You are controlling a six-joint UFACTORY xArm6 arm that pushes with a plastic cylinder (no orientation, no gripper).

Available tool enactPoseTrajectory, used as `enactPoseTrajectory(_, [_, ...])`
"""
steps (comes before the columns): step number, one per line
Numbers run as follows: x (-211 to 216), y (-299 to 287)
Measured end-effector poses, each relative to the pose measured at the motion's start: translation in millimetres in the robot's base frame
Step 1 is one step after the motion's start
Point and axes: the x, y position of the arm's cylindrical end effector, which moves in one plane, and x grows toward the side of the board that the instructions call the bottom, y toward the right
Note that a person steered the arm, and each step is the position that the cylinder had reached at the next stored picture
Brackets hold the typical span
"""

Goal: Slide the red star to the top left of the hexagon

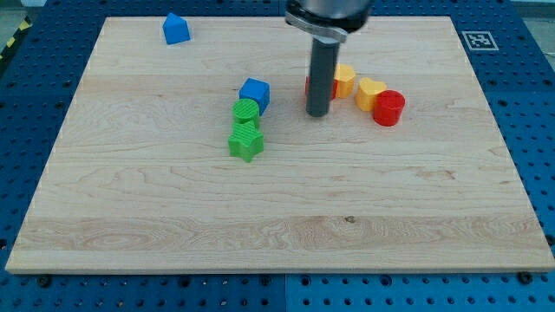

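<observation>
My tip [317, 113] rests on the board just right of centre, in the upper half. A red block, apparently the red star [309, 87], sits right behind the rod and is mostly hidden; only red slivers show on either side of it. A yellow block that looks like the hexagon [345, 78] touches the red block's right side. My tip is just below the red block and to the lower left of the yellow hexagon.
A yellow heart [370, 92] and a red cylinder [389, 107] lie right of the hexagon. A blue cube [254, 92], a green cylinder [246, 110] and a green star [245, 140] stack in a column left of my tip. Another blue block [176, 29] is at the top left.
</observation>
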Motion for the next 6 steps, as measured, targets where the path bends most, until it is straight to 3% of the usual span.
enactPoseTrajectory(2, [-47.9,-14.2])
enactPoseTrajectory(3, [-20.4,-13.8])
enactPoseTrajectory(4, [-19.7,0.5])
enactPoseTrajectory(6, [-66.9,2.3])
